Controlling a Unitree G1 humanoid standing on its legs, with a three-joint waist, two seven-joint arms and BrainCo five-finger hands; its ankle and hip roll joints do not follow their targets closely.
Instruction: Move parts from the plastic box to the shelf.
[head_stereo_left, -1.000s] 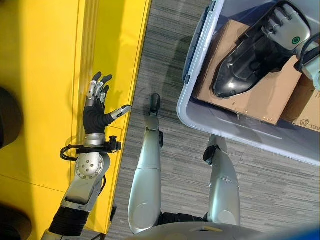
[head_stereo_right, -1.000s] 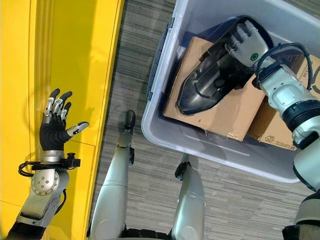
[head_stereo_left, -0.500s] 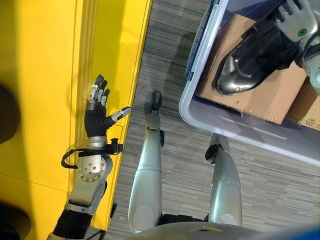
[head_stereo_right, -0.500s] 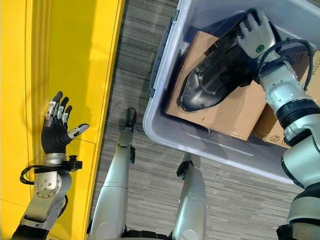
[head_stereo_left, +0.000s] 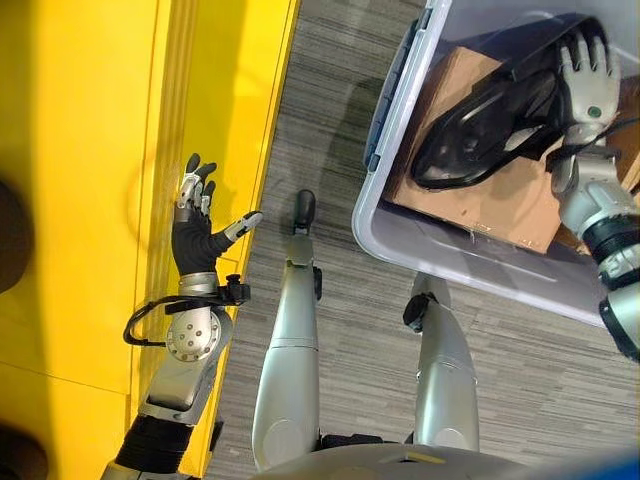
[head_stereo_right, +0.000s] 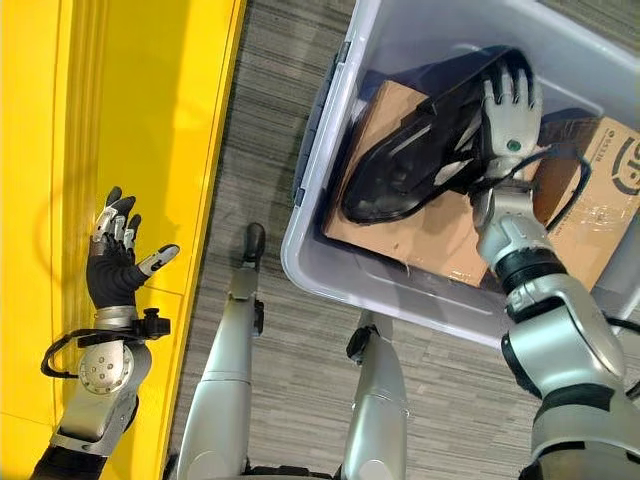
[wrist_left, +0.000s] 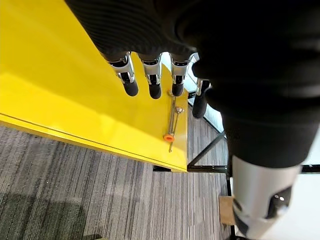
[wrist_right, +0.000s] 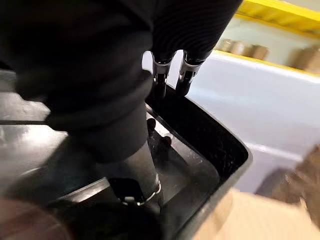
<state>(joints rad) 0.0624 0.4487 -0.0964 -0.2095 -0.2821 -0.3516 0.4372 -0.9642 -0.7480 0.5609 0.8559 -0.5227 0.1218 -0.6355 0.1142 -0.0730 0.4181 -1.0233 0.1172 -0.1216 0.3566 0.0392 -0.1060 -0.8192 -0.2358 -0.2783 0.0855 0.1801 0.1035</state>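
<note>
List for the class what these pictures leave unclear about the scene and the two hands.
- Right hand: whether it grips the black part; right wrist view, its dark cover hides the contact.
- Plastic box: far end cut off by the eye views' edges.
- Cardboard boxes: contents hidden, closed.
- Small rod on the yellow shelf: too small to identify, left wrist view.

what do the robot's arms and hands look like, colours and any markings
Both arms are silver-grey metal with black ribbed bands at the joints. The left hand has a dark ribbed cover, silver fingers with dark tips and a round bolted wrist plate. The right hand has a pale silver back bearing a small green round mark.
</note>
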